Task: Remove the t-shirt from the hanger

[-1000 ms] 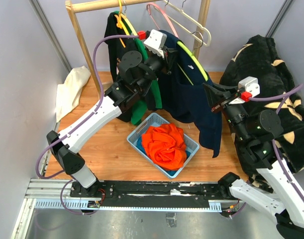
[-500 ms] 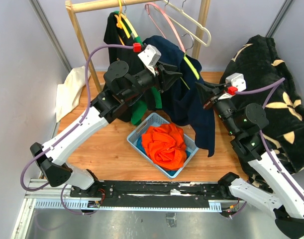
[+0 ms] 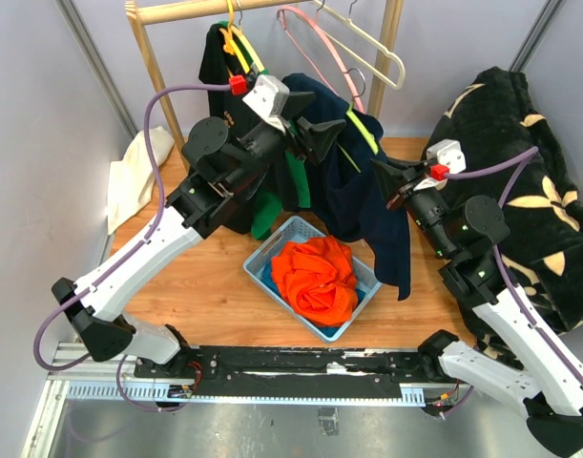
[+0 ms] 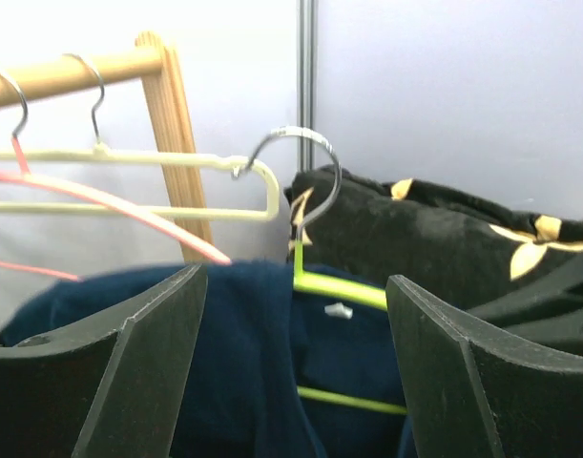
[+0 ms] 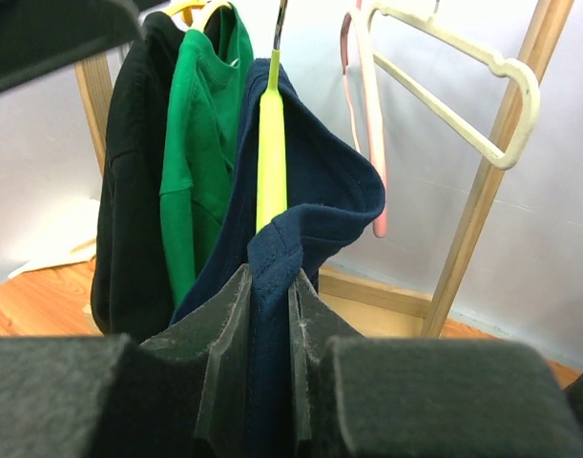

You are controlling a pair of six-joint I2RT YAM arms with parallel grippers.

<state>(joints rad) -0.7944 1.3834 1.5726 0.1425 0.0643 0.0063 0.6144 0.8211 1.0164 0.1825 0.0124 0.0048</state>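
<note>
The navy t-shirt [image 3: 367, 205] hangs over a lime-green hanger [image 3: 361, 129] in front of the wooden rack. The hanger's metal hook [image 4: 315, 157] sits below the rail and rests on nothing I can see. My left gripper [image 3: 320, 134] is open just left of the hanger. In its wrist view, the t-shirt [image 4: 262, 353] and the hanger [image 4: 334, 288] show beyond the wide gap, touching neither finger. My right gripper [image 5: 272, 281] is shut on a folded edge of the t-shirt [image 5: 320, 191] just below the hanger's arm [image 5: 271, 143].
A green shirt [image 3: 293, 176] and a black garment [image 3: 215, 67] hang on the rack's rail [image 3: 205, 10], beside empty pink [image 3: 315, 38] and cream [image 3: 372, 43] hangers. A blue basket [image 3: 262, 256] holds an orange garment. A black patterned blanket [image 3: 520, 134] lies right, a white cloth [image 3: 138, 172] left.
My left gripper has opened, let go of the hanger and drawn back to the left. The t-shirt and hanger have sunk slightly. The right gripper keeps its grip on the shirt.
</note>
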